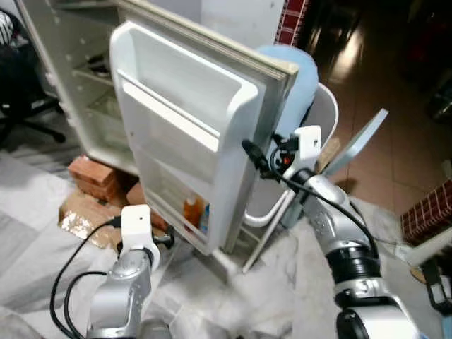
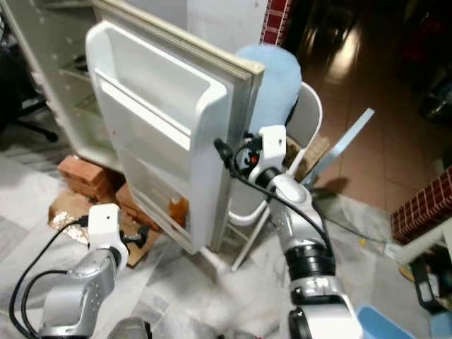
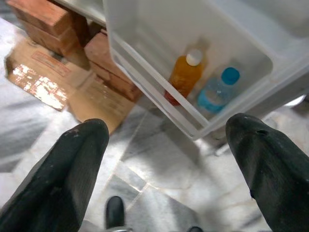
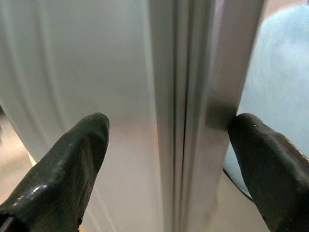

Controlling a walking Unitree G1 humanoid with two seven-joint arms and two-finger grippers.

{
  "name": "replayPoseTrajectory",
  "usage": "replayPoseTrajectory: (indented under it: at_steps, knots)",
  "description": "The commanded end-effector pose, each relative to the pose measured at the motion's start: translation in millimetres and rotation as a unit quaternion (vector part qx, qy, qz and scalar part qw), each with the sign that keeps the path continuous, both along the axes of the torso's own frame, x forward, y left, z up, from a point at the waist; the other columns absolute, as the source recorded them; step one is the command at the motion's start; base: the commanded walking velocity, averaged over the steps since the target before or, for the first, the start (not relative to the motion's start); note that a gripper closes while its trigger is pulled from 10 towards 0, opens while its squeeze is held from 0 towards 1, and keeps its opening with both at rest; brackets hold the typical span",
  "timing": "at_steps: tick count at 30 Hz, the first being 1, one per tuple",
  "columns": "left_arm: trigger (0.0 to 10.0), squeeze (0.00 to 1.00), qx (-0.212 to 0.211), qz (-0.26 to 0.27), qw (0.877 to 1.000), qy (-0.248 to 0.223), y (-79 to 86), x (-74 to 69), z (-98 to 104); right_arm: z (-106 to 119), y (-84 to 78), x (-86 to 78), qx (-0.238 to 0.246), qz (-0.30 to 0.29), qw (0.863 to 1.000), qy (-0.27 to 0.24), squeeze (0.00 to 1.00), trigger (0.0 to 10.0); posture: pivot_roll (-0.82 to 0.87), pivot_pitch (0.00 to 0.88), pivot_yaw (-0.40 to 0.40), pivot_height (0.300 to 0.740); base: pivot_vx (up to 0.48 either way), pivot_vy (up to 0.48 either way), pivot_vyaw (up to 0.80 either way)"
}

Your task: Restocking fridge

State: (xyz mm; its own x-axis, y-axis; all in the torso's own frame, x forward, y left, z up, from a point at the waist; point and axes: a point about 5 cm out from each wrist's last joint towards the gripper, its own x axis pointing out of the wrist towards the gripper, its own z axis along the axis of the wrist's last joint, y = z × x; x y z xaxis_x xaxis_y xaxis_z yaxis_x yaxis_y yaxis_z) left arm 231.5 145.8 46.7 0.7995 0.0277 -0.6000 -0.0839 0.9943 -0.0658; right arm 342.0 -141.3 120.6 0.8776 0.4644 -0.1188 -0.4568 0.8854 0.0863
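The right gripper (image 4: 169, 140), jaws apart, straddles the white fridge door's (image 1: 183, 120) free edge. The left gripper (image 3: 166, 169), jaws apart, hovers below the door's bottom shelf, which holds an orange juice bottle (image 3: 183, 75).

Hidden and cropped parts around the open fridge door

The fridge door (image 1: 191, 134) covers most of the fridge cabinet (image 1: 70, 63), whose top runs off the picture's edge; the shelf contents inside are too dim to name. In the door's lowest bin, the orange bottle (image 3: 184, 75) and the blue-capped bottle (image 3: 216, 91) are half masked by the bin rail, labels unreadable. The right gripper (image 1: 248, 150) is partly behind the door's edge, so its far finger is hidden in the eye views. The light blue object (image 1: 300, 85) behind the door is mostly covered. Print on the cardboard (image 3: 43, 79) is blurred.
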Motion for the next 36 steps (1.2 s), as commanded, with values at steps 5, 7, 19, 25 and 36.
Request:
replayPoseTrajectory:
  at_steps: [5,7,19,25,36]
  knots:
    - [10.0,0.00,0.004,-0.004,1.000,0.008,1.8,0.0,-0.5,-48.5,-22.5,-30.5,-0.104,0.131,0.980,0.109,0.00,10.0,0.11,0.000,-0.105,0.740,0.000,0.000,0.00]
    - [10.0,0.00,0.006,-0.004,1.000,0.008,2.3,0.7,-0.4,-62.1,-31.8,-42.2,-0.138,0.176,0.965,0.137,0.00,10.0,0.11,0.000,-0.107,0.740,0.000,0.000,0.00]
    - [10.0,0.00,0.013,-0.007,1.000,0.006,3.5,3.1,0.7,-58.8,-91.4,-8.9,-0.356,-0.024,0.923,0.148,0.00,10.0,0.13,0.000,-0.108,0.740,0.000,0.000,0.00]
    - [10.0,0.00,0.016,-0.007,1.000,0.005,3.7,3.7,1.3,-24.4,-97.7,18.0,-0.363,-0.161,0.915,0.073,0.00,10.0,0.13,0.000,-0.113,0.740,0.000,0.000,0.00]
    - [10.0,0.00,0.025,-0.021,0.999,0.002,-0.9,4.8,1.4,27.4,-2.3,53.0,0.012,-0.227,0.974,-0.014,0.00,10.0,0.14,0.000,-0.112,0.740,0.000,0.000,0.00]
